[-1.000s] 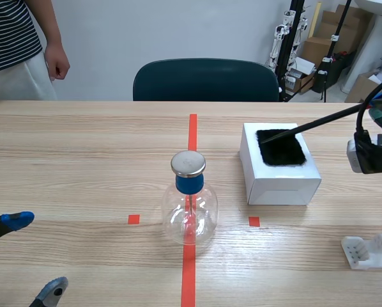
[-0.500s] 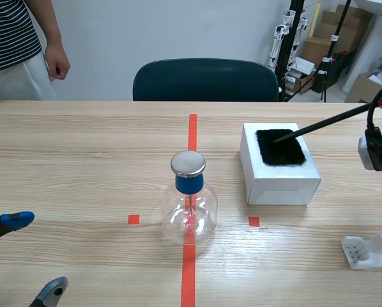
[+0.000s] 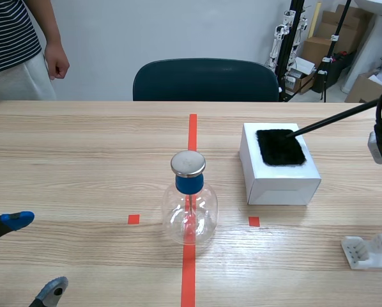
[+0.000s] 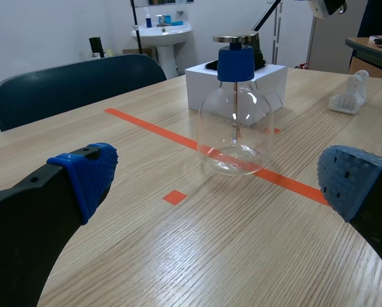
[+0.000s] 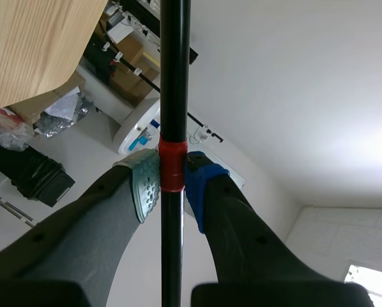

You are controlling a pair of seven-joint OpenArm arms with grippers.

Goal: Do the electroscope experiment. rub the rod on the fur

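Soft, even light is falling from above and filling the room. The table [image 3: 82, 160] is shining a little. The glass flask [image 3: 190, 220] is catching small bright glints and casting only a faint shadow. The white box [image 3: 280, 182] is darkening the wood beside it. The wall [image 5: 293, 83] is a dull pale grey, and the rod [image 5: 172, 77] is black.
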